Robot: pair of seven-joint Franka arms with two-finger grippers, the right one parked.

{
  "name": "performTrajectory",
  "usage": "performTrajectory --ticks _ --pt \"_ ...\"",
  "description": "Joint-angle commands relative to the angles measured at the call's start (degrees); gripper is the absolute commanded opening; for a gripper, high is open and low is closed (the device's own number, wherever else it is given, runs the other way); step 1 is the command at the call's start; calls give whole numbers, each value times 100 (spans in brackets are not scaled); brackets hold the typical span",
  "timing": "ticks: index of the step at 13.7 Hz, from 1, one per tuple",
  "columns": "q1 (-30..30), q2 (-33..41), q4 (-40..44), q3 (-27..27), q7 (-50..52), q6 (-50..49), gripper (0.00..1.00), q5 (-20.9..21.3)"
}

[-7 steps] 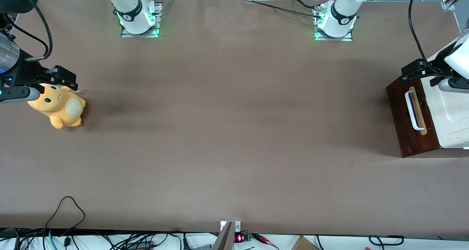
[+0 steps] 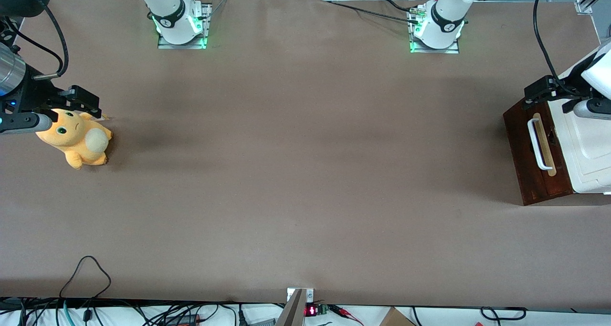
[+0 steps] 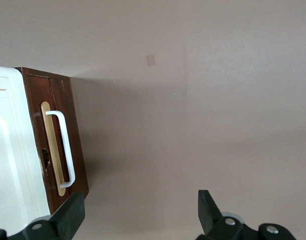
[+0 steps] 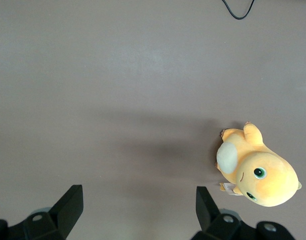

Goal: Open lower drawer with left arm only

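The lower drawer (image 2: 537, 156) is seen shut, at the working arm's end of the tabletop (image 2: 305, 173). The left arm's gripper (image 3: 140, 212) is held above it, jaws wide apart and empty. The approach step is judged in hand; lowering onto the white handle (image 3: 63, 150) is called for next.

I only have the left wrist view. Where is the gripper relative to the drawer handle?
Observer: The gripper, fingers open, hovers by the end of the lower drawer front, farther from the front camera than the white handle, and does not touch it.
Operator: Anything else on the table?
Observer: An orange plush toy lies toward the parked arm's end of the table.
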State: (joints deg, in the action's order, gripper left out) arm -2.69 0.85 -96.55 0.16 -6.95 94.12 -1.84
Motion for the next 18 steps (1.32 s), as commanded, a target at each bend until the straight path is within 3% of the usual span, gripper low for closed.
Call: performTrajectory --ticks 1,14,15,18 --pt "-21 -138 198 11 -149 -157 100 61" --pt "-30 -190 189 37 -361 -263 100 95" --pt "-21 -208 189 -15 -230 -254 100 252" --pt "-12 -269 154 -444 323 -306 100 1524"
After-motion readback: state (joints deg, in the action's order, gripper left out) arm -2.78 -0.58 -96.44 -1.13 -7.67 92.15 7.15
